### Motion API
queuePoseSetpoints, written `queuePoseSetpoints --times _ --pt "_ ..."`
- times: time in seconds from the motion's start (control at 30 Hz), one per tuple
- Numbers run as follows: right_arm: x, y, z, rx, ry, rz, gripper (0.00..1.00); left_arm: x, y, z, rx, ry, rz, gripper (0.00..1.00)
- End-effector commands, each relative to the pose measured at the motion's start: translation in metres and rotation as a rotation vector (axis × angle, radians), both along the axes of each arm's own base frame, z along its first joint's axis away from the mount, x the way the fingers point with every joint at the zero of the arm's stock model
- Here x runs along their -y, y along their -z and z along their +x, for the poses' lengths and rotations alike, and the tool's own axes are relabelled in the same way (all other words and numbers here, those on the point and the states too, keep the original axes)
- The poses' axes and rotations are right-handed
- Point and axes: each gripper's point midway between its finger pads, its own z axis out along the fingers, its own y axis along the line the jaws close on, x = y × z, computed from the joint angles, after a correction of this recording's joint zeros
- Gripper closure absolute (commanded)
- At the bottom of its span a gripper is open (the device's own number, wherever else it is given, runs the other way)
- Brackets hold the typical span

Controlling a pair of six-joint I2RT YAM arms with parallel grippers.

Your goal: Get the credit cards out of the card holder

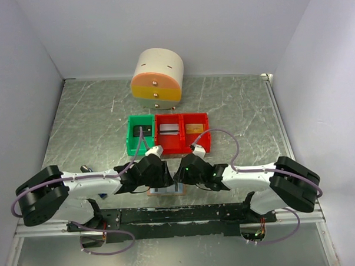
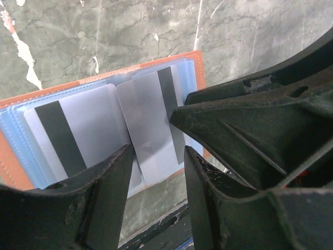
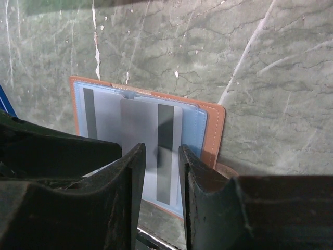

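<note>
**Top external.** Both arms reach inward from their bases at the near edge, and the left gripper [image 1: 162, 179] and right gripper [image 1: 177, 179] meet tip to tip at the centre of the table [image 1: 83, 125]. The holder [image 1: 167, 192] lies flat directly beneath them, and only its near strip shows. Finger spacing cannot be read in this view. A green bin [image 1: 134, 148] and a red bin [image 1: 184, 147] stand side by side just beyond the grippers. A round drawer unit [image 1: 157, 75] stands farther back.

**Left wrist.** Left gripper [image 2: 157, 151] fingers [image 2: 112, 198] are spread. The near end of a card [image 2: 148, 125] lies face-up in the gap, with one finger at each long edge. Whether the pads press those edges cannot be told. The card sits skewed, partly out of its pocket. A second card [image 2: 78, 130] lies seated in the pocket to its left. The tan rim of the holder [image 2: 197, 73] frames both. The right gripper [image 2: 179, 112] comes in from the right, and its tip rests on the dark stripe of the card.

**Right wrist.** Right gripper [image 3: 162, 151] fingers [image 3: 125, 177] stand a narrow gap apart with nothing clamped between them. The card [image 3: 151, 125] lies just beyond the tips and shows through the gap. The second card [image 3: 101, 114] lies beside it on the left. The holder [image 3: 216, 130] lies flat on the table.
</note>
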Motion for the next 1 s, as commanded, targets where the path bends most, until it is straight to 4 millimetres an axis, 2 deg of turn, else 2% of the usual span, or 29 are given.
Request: queuePoseSetpoints --times 0.0,0.2,0.43,0.53,0.73,0.83,0.97 --pt "0.033 0.030 -0.014 -0.066 0.020 -0.130 0.67 0.021 -0.010 0.003 0.011 0.025 -0.077 0.47" --pt "0.030 0.027 -0.016 -0.064 -0.011 -0.119 0.65 0.022 -0.005 -0.002 -0.011 0.022 -0.109 0.56" --pt "0.016 0.010 -0.011 -0.038 -0.050 -0.093 0.63 0.030 -0.011 -0.005 -0.001 0.070 -0.147 0.59" --pt "0.017 0.005 -0.010 -0.027 -0.046 -0.084 0.62 0.033 -0.008 -0.006 -0.013 0.072 -0.157 0.61" --pt "0.023 0.010 -0.011 -0.036 -0.021 -0.092 0.61 0.025 0.001 -0.006 -0.037 0.022 -0.143 0.66" --pt "0.034 0.013 -0.007 -0.029 0.028 -0.127 0.62 0.021 0.001 -0.004 -0.039 -0.019 -0.159 0.67" --pt "0.028 0.009 -0.012 -0.008 -0.030 -0.080 0.63 0.023 -0.004 -0.005 -0.034 -0.044 -0.244 0.68"
